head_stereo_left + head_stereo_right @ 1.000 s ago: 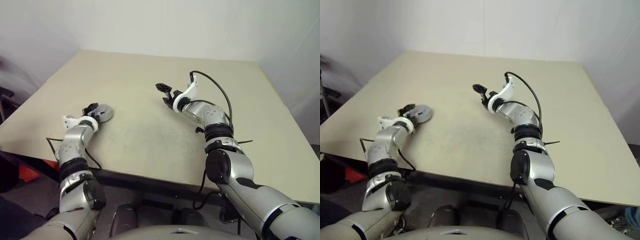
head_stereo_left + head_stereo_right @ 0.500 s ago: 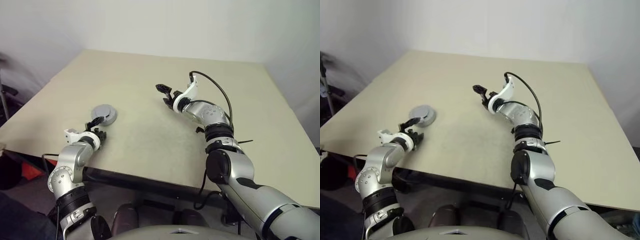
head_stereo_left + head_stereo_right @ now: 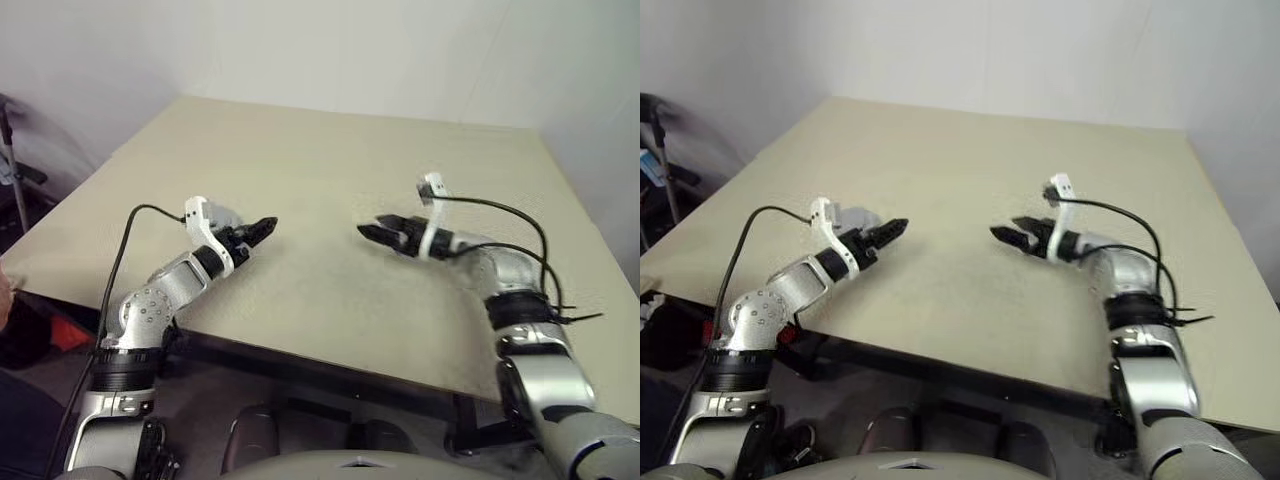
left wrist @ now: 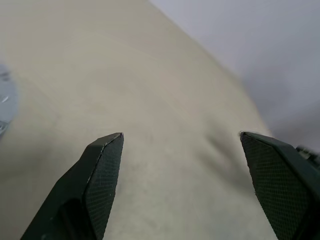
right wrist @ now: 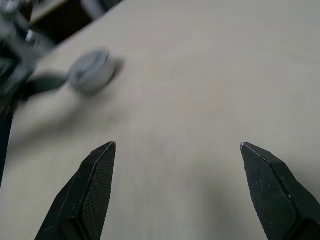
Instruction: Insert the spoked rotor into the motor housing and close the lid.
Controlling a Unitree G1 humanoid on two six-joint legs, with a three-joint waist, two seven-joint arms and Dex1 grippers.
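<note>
On table (image 3: pixel 330 160), beige, matte, flat: 1 round grey metal housing (image 5: pixel 90 71), shallow, lid on top, blurred, partly hidden behind L arm in head views. L gripper (image 3: pixel 262 228): jaws apart, empty, housing just behind it. R gripper (image 3: pixel 372 233): jaws wide apart, empty, well apart from housing, pointing toward L gripper. Fingers (image 4: pixel 100 170) black, textured, wedge-shaped.

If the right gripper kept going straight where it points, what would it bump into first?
Probably the left gripper: the right gripper points straight across the table at it, with bare tabletop between. Depth is hard to judge.
</note>
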